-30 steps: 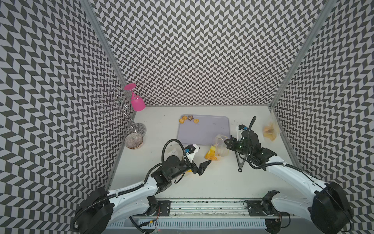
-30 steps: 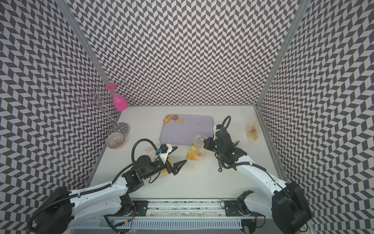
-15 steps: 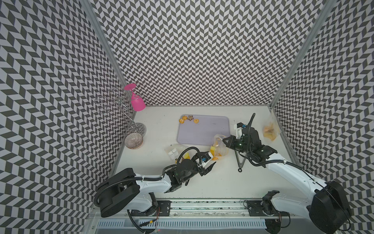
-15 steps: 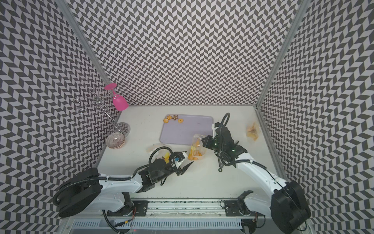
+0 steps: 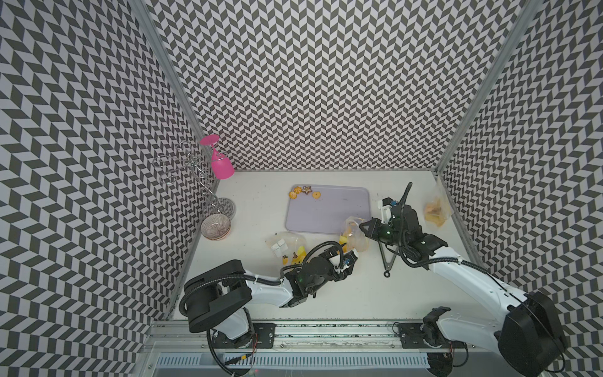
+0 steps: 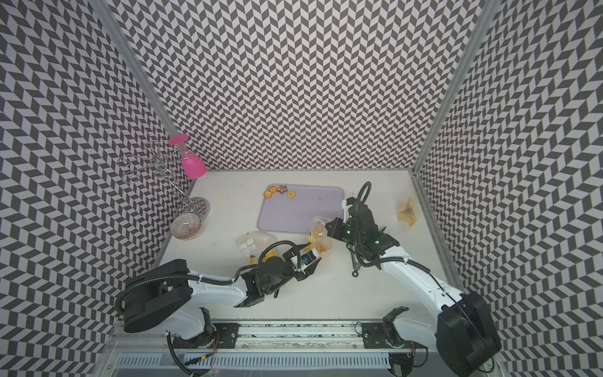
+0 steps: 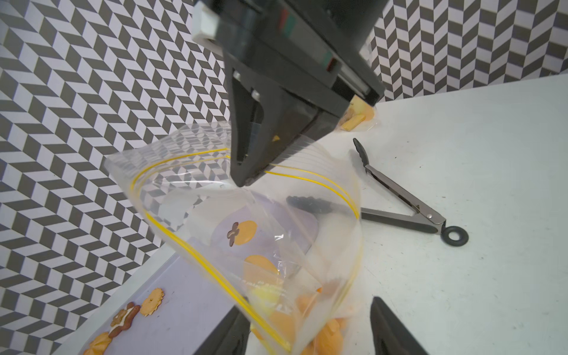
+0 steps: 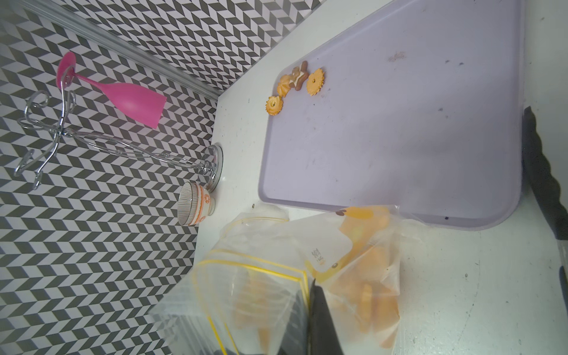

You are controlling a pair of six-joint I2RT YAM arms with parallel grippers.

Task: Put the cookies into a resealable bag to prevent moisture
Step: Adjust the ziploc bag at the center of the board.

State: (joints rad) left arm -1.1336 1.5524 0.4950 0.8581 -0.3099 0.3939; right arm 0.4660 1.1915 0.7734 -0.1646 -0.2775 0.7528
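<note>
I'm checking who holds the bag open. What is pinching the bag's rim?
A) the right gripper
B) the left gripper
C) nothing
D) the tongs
A: in the left wrist view the right gripper is shut on the rim of the bag at its yellow zip line, while the tongs lie on the table.

Tray (image 5: 328, 209) sits mid-table (image 5: 359, 300). A few cookies (image 5: 305, 192) lie on the tray's far left corner. At its near right corner is an open bag (image 5: 354, 233) with more cookies inside. Its rim is pinched in the right pincer (image 5: 360, 224), and its bottom lies between the spread fingers of the left pincer (image 7: 307, 304). Tongs (image 5: 388, 258) lie right of that bag, nearer than the tray. Flat bags (image 5: 287, 243) lie just before the tray's near left corner. A second filled bag (image 5: 435, 210) lies well right of the tray, by the wall. Bowl (image 5: 215, 227) and rack (image 5: 227, 206) with hanging glass (image 5: 220, 163) stand well left of the tray.
</note>
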